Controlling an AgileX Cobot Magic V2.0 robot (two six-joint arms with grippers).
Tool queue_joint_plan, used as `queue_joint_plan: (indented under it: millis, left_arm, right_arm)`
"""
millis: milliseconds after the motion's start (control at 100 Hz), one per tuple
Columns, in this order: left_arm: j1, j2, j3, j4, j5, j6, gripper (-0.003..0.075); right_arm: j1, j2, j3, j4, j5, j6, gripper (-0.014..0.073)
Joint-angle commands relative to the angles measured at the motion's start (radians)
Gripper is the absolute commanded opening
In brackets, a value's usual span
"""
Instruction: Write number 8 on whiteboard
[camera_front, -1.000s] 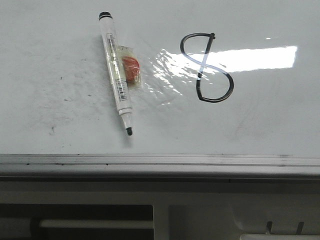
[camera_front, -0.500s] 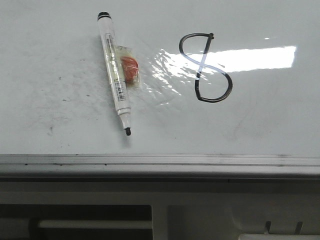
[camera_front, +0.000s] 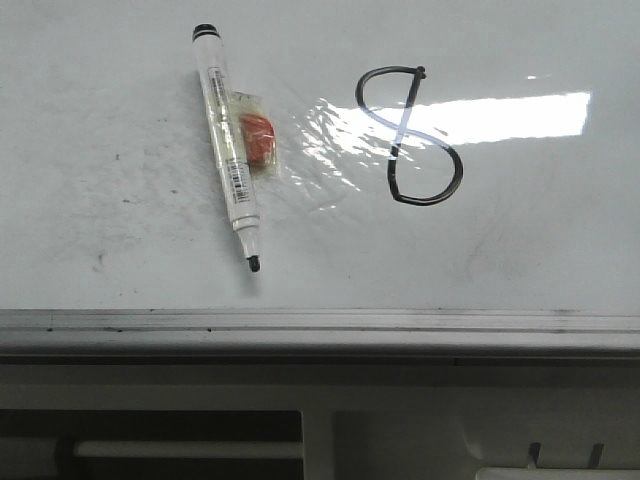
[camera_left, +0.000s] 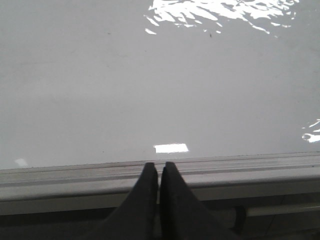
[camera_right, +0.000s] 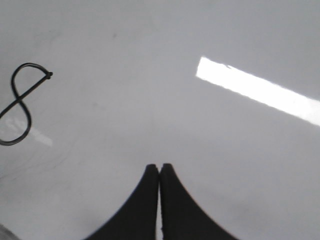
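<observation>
Right gripper (camera_right: 159, 170) is sitting clenched, fingertips pressed together with nothing between them, hovering over bare whiteboard (camera_front: 520, 260). From it, the number 8 (camera_right: 22, 102) is lying off to one side across open board, well apart, long axis slanted. Left gripper (camera_left: 160, 170) is likewise pinched closed and empty, parked at the board's grey edge rail (camera_left: 250, 167); no 8 is showing in its view, so the right arm is reading as the nearer one to the figure.

In the front view the number 8 (camera_front: 408, 137) is sitting on the right half of the board, both loops closed, a small tick at the top, glare crossing its waist. Marker (camera_front: 227, 150) is lying uncapped to its left, tip pointing toward the rail, an orange wrapped piece (camera_front: 258, 138) touching its barrel. Neither arm is showing in that view.

Judgement: writing is looking finished, nothing left to grasp.

Versus 1.0 s ago: marker, wrapper and 8 are all sitting slightly further left in frame by the same small amount, so a view shift, not object motion.
</observation>
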Motion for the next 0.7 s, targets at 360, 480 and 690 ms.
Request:
queue_joint_plan:
  millis: [360, 480, 690]
  left_arm:
    - [0.001, -0.027, 0.038, 0.000, -0.045, -0.010, -0.0020]
    - [0.001, -0.027, 0.038, 0.000, -0.045, -0.010, -0.0020]
    - [0.001, -0.027, 0.038, 0.000, -0.045, -0.010, -0.0020]
  right_arm:
    - [-0.420, 0.023, 0.291, 0.145, -0.460, 0.005, -0.0042]
    - [-0.420, 0.010, 0.309, 0.151, -0.427, 0.005, -0.0042]
    - [-0.420, 0.008, 0.309, 0.151, -0.414, 0.005, -0.0042]
